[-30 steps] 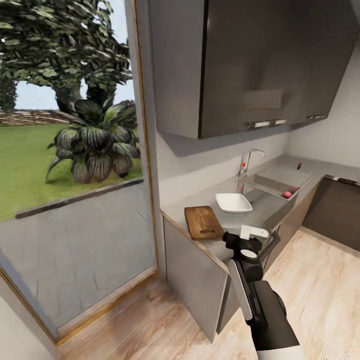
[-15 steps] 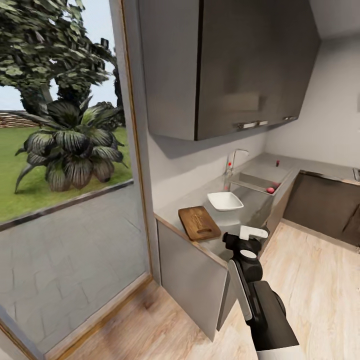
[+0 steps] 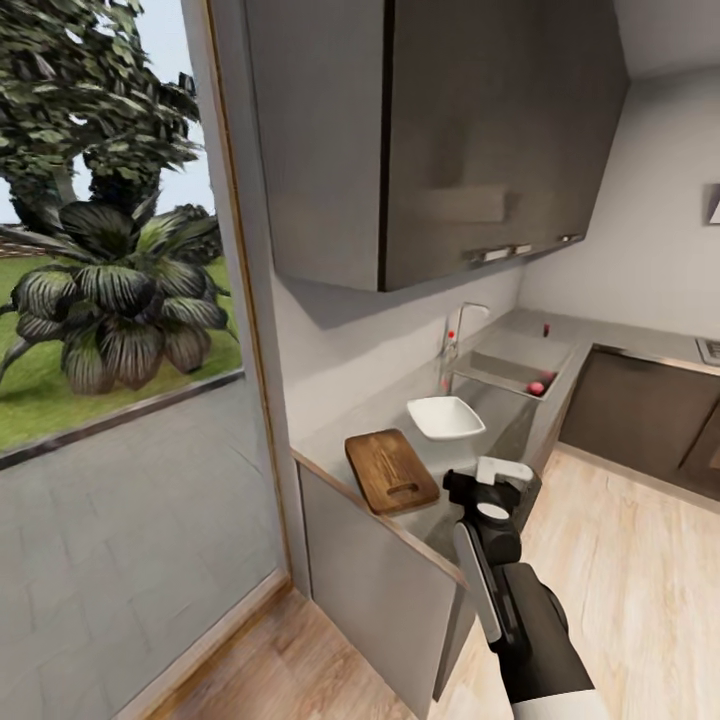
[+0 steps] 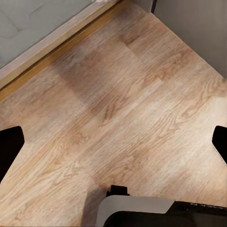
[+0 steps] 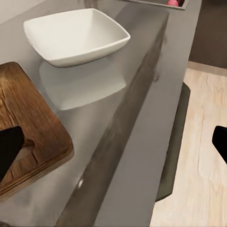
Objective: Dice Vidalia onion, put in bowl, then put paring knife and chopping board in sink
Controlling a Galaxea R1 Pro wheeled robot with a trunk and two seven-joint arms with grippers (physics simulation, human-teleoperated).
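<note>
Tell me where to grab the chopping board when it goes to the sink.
Probably grip the chopping board at its near short edge, by the oval slot. It lies flat on the countertop, that end toward the counter's front edge, so come from the floor side, jaws pinching the rim.

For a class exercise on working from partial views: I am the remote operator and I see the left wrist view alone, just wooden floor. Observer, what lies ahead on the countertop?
Observer: The chopping board lies at the near end of the countertop, slot handle toward the robot.
Operator: And the bowl?
Observer: The bowl sits just beyond the board, apart from it; the right wrist view shows it empty.
Operator: Where is the onion?
Observer: The Vidalia onion sits in the sink, farther along the counter past the bowl.
Operator: Is the right gripper holding anything?
Observer: The right gripper is open, fingertips wide apart with nothing between them.
</note>
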